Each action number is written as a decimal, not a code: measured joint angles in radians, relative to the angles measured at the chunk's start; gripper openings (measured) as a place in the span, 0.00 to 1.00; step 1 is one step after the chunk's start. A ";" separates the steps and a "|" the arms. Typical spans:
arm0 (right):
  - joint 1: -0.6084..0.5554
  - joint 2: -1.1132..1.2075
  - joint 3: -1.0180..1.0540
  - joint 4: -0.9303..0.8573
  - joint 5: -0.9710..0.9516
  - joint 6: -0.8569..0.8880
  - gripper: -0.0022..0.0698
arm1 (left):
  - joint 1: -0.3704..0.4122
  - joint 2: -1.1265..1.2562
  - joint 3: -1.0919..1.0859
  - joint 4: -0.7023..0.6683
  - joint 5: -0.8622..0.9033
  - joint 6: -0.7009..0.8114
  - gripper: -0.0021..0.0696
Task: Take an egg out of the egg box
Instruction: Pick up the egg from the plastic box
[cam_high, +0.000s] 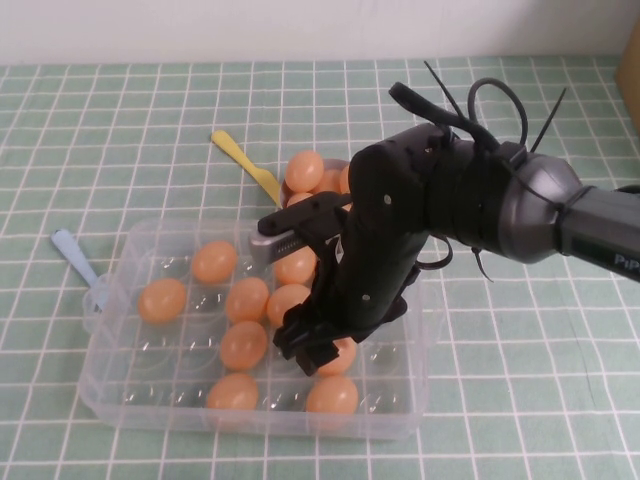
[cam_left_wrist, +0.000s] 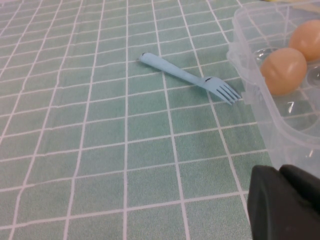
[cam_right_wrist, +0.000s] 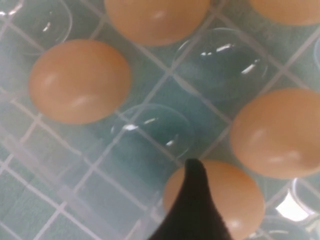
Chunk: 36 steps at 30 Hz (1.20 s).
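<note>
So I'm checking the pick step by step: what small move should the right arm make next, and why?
Probably lower a little more and close on the egg. The right gripper is down inside the egg box, and one of its fingers lies over that egg, but no grasp shows yet. The left gripper sits beside the box, uninvolved.

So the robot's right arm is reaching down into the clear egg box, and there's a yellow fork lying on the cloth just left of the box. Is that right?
Not quite: the fork left of the egg box is light blue, as the left wrist view shows. The right gripper is indeed down among the eggs; the left gripper sits beside the box.
</note>
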 joint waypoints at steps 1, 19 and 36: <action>0.000 0.003 -0.001 -0.006 -0.002 0.000 0.71 | 0.000 0.000 0.000 0.000 0.000 0.000 0.02; 0.004 0.030 -0.006 -0.020 -0.047 0.000 0.87 | 0.000 0.000 0.000 0.000 0.000 0.000 0.02; 0.004 0.082 -0.012 -0.024 -0.067 0.002 0.88 | 0.000 0.000 0.000 0.000 0.000 0.000 0.02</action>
